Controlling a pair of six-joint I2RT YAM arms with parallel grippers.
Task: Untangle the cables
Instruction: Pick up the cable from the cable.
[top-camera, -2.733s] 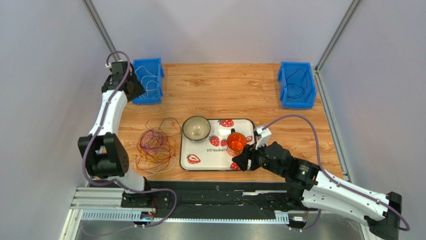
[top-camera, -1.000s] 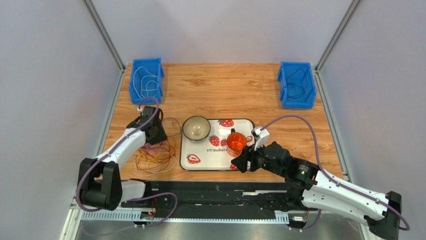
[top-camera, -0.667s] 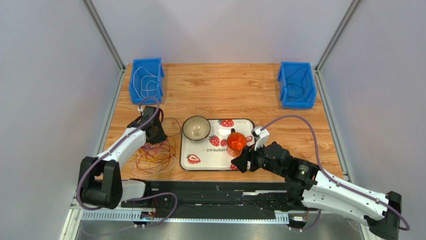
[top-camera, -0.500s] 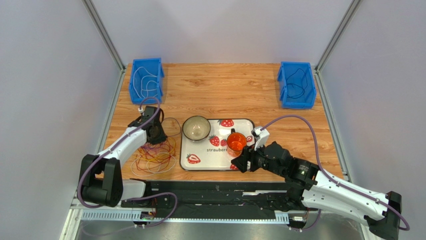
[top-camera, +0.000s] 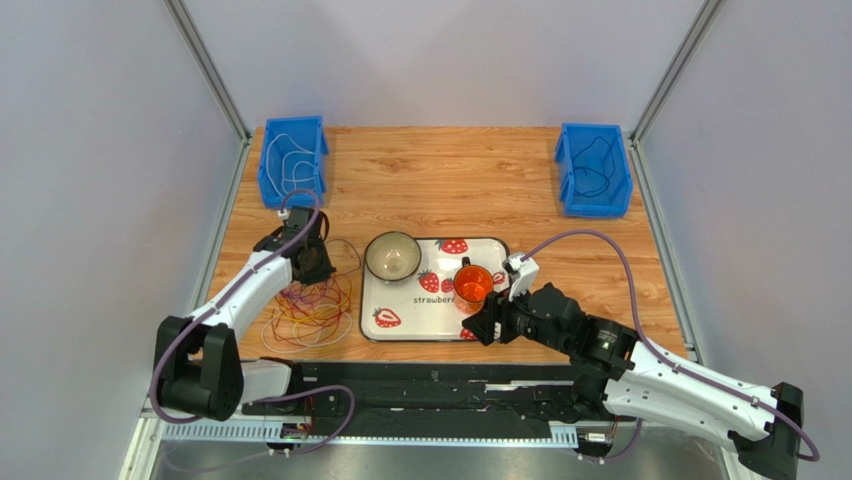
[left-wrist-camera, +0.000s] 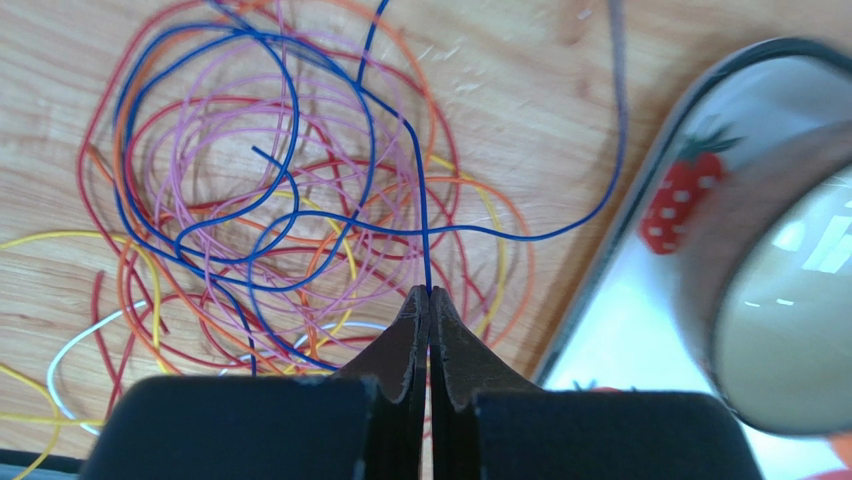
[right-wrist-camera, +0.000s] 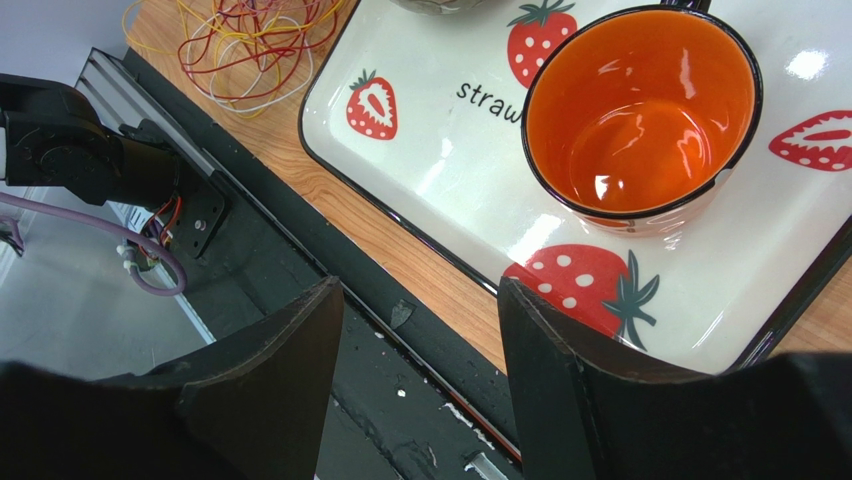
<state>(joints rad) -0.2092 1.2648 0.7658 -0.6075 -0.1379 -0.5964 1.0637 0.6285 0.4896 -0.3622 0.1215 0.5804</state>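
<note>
The cables (top-camera: 310, 305) lie in a loose tangle of yellow, orange, red, pink and blue loops on the wooden table, left of the tray. My left gripper (top-camera: 312, 268) hangs over the tangle's far edge. In the left wrist view its jaws (left-wrist-camera: 429, 292) are pressed together on a thin blue cable (left-wrist-camera: 424, 220), which runs up from the tips into the tangle (left-wrist-camera: 280, 200). My right gripper (top-camera: 483, 328) stands open and empty over the tray's near edge; the right wrist view shows a wide gap (right-wrist-camera: 420, 290) between its fingers.
A strawberry tray (top-camera: 430, 340) holds a grey bowl (top-camera: 392, 256) and an orange cup (top-camera: 472, 284). A blue bin (top-camera: 294, 160) at the back left holds a white cable; another bin (top-camera: 594, 170) at the back right holds a dark one. A black rail runs along the near edge.
My left gripper has come down from the back left bin to the tangle and closed on the blue cable. The right arm has not moved.
</note>
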